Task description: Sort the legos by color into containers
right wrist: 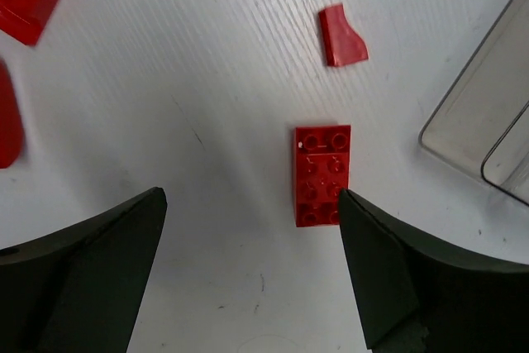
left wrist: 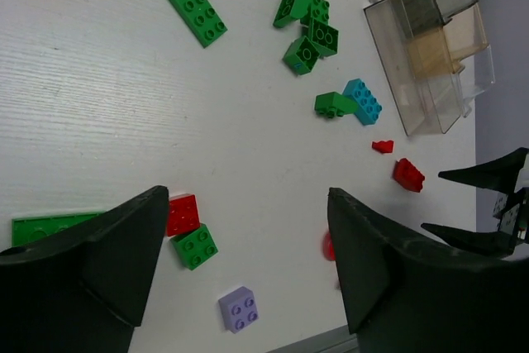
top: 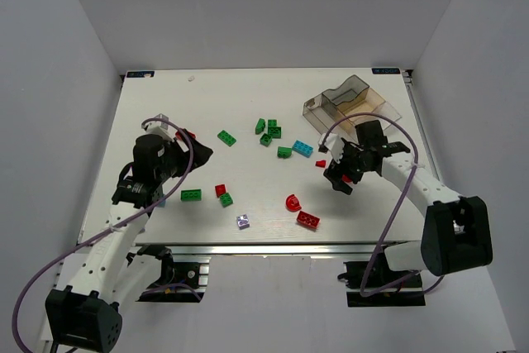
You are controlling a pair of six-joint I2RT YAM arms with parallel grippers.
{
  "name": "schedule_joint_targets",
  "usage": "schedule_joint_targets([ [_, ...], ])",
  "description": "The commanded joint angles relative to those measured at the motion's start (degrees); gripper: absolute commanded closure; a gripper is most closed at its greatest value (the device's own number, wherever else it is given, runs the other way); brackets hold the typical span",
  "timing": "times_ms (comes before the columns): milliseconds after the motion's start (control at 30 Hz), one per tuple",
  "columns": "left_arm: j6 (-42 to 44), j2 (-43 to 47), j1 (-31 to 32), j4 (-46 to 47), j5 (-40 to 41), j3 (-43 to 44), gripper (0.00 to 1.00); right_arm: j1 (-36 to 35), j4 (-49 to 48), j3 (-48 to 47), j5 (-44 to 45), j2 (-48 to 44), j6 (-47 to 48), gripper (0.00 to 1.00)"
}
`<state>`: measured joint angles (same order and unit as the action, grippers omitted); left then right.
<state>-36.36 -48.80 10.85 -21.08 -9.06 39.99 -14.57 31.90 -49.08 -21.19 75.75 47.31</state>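
Note:
Legos lie scattered on the white table: green bricks, a green cluster, a cyan brick, a pale purple brick, a curved red piece and a red brick. The clear compartment tray stands at the back right. My right gripper is open and low over the table, with a red studded brick just inside its right finger and a small red piece ahead. My left gripper is open, empty and held above the table; the purple brick and a red-green pair lie below it.
A long green brick lies near the left arm and a red brick beside the left gripper. The tray's edge is close on the right of the right gripper. Grey walls enclose the table.

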Motion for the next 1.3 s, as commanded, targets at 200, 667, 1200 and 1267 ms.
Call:
schedule_joint_targets([
  [200,-0.03,0.28,0.22,-0.71,-1.05,0.09,0.09,-0.37,-7.11,-0.93,11.69,8.8,0.24,0.11],
  [667,-1.34,3.97,0.22,-5.46,-0.43,-0.7,0.16,-0.02,1.14,-7.52,4.5,18.65,2.78,0.78],
  [1200,-4.69,1.69,0.22,-9.85,0.27,-2.02,0.19,1.29,-2.88,-33.53,5.71,19.78,-24.97,1.0],
  [1267,-4.86,1.42,0.22,-10.12,0.1,-2.11,0.17,1.38,-3.86,-35.54,10.1,22.59,-25.78,1.0],
])
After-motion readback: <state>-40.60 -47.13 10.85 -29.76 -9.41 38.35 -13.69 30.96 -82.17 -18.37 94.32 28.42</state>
